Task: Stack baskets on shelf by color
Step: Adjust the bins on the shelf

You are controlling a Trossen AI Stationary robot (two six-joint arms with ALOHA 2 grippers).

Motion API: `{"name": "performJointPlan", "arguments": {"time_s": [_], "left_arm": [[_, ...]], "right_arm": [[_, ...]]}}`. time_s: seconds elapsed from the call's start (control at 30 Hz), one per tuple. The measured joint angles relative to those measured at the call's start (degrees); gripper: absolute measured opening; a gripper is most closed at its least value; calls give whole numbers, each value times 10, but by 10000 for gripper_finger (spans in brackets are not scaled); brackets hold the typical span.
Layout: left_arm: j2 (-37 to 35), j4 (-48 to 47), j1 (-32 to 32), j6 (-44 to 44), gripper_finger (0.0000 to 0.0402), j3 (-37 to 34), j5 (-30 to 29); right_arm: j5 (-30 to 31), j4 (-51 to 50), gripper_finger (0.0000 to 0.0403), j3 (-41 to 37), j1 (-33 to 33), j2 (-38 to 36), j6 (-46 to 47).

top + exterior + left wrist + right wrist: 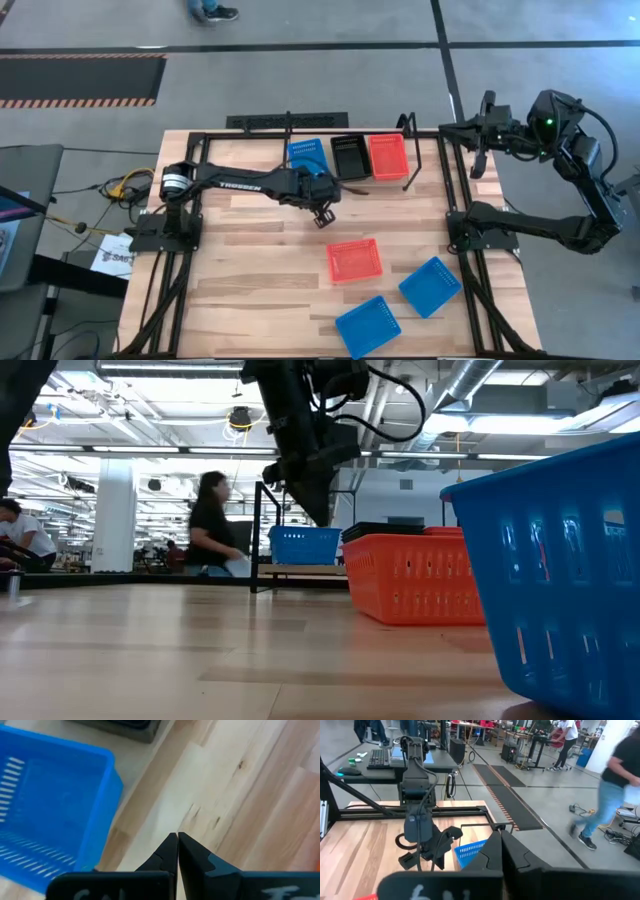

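Bright, even light comes from ceiling lamps (236, 418) at about eleven o'clock in the low view. Shadows are soft. The close blue basket (560, 570) at three o'clock looks fuzzy. The walking person (612, 780) is blurred.

Dark jointed arms (245, 184), white TROSSEN lettering, green light, black cables.

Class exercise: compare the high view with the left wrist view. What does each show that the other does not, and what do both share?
Only the high view shows the right gripper parked off the table's far right corner, the black basket and red-orange basket on the shelf, plus a red-orange basket and two blue baskets on the tabletop. Only the left wrist view shows the left gripper jaws shut and empty. Both show the shelf's blue basket.
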Motion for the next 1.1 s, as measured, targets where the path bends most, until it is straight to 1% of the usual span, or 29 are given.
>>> {"name": "performJointPlan", "arguments": {"time_s": [0.1, 0.17, 0.23, 0.3, 0.33, 0.5, 0.73, 0.83, 0.97, 1.1], "left_arm": [[14, -10, 5, 11, 0, -1, 14], [25, 2, 6, 18, 0, -1, 9], [28, -7, 10, 23, 0, -1, 9], [35, 9, 13, 27, 0, 1, 9], [37, 1, 15, 27, 0, 1, 7], [37, -21, 26, 30, 0, 1, -31], [37, -61, 42, 37, 0, 1, -42], [37, -63, 44, 38, 0, 1, -65], [36, -62, 45, 38, 0, 1, -68], [36, -51, 45, 38, 0, 1, -86]], "right_arm": [[0, 0, 4, 0, 0, 0, 0], [0, 0, 5, 0, 0, 0, 0], [0, 0, 5, 0, 0, 0, 0], [1, 0, 5, 0, -1, 0, 0], [1, 0, 5, 0, -1, 0, 0], [8, -2, 5, 0, -1, 0, 0], [10, -4, 5, 0, -1, 0, 0], [10, -6, 5, 0, -1, 0, 0], [10, -5, 6, 0, -1, 0, 0], [10, -5, 5, 0, -1, 0, 0]]}}
